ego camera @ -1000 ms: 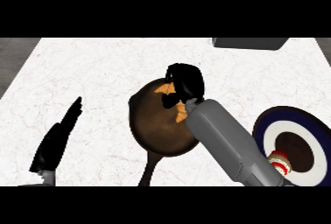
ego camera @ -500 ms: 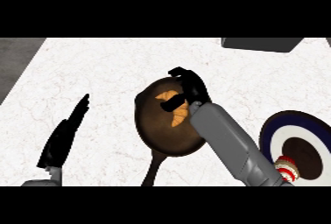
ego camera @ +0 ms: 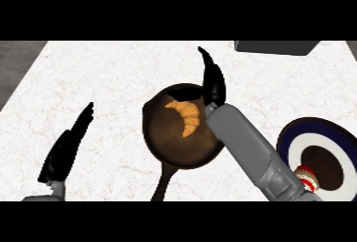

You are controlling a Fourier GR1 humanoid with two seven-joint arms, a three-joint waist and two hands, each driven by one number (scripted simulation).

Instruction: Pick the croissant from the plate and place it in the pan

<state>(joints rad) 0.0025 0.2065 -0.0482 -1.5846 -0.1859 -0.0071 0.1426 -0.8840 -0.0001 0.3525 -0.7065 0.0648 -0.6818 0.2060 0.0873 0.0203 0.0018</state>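
An orange croissant (ego camera: 185, 117) lies inside the dark brown pan (ego camera: 174, 144), in its upper half, with nothing touching it. My right hand (ego camera: 212, 78) stands at the pan's upper right rim, fingers straight and pointing away from me, open and holding nothing. Its grey forearm (ego camera: 252, 147) crosses the pan's right edge. The plate (ego camera: 295, 140), dark blue with a white ring and a brown centre, sits at the lower right, partly hidden by that forearm. My left hand (ego camera: 68, 146) rests open at the lower left, fingers up.
The pan's handle (ego camera: 163, 185) points toward me at the bottom middle. A dark grey box (ego camera: 276, 46) sits at the counter's far right edge. The white counter top (ego camera: 105, 71) drops off to a dark strip at the left.
My right hand was curled over the croissant above the pan. It has let go and straightened, and the croissant now lies uncovered in the pan. The left hand has not moved.
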